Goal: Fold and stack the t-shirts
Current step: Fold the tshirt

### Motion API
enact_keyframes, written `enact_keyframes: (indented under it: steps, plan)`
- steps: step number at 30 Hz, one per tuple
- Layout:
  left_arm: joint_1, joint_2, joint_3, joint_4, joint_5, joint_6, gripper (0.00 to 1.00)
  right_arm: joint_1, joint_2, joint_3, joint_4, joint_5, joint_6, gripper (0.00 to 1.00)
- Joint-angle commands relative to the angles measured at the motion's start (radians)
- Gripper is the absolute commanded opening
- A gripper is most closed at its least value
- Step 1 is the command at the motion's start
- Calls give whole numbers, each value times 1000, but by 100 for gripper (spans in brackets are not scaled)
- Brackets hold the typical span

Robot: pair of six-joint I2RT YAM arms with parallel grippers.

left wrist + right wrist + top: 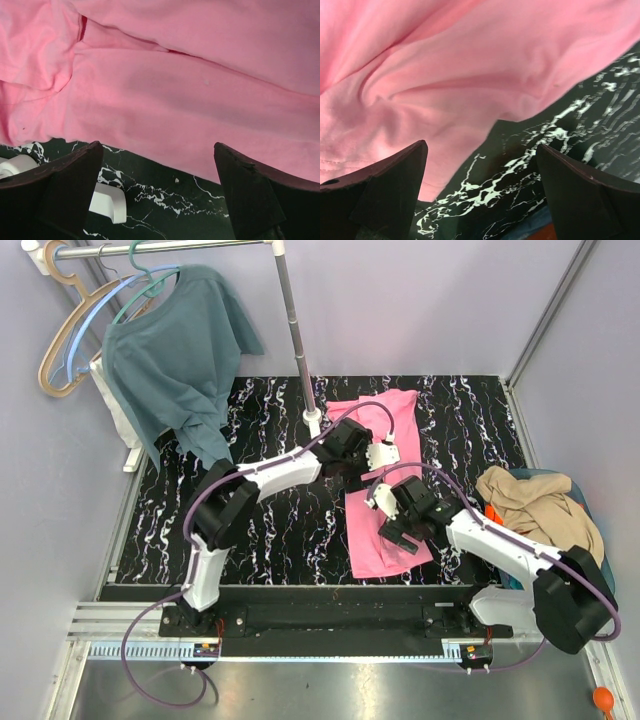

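Left gripper [158, 146] spread, pink t-shirt [200, 95] edge between fingertips

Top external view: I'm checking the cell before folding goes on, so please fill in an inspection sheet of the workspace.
Surface: black marbled table.
Job's things: pink t-shirt laid out mid-table; tan t-shirt and orange t-shirt crumpled in the blue bin at right.
Clutter: small orange object on the floor, near right.
Grippers: left gripper and right gripper open over the pink t-shirt, holding nothing.
Cables: purple cables loop off both arms.
Surroundings: teal shirt and spare hangers on a rail, far left.
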Motion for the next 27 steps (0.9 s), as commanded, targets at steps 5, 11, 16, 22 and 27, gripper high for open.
enact_keyframes:
  steps: [5,11,16,22,27]
  plan:
    - [-1,101,123,22,-3,42,99,0,84,-18,7,-82,-46,100]
    - [-1,161,154,7,-55,128,99,-1,95,-25,-3,-105,-29,100]
    - [13,189,151,-2,-96,212,99,2,89,-13,-31,-136,-21,100]
    - [48,240,204,-18,-130,255,99,34,107,11,-53,-137,-10,100]
    - [66,266,227,-19,-149,274,99,58,116,24,-65,-136,-1,100]
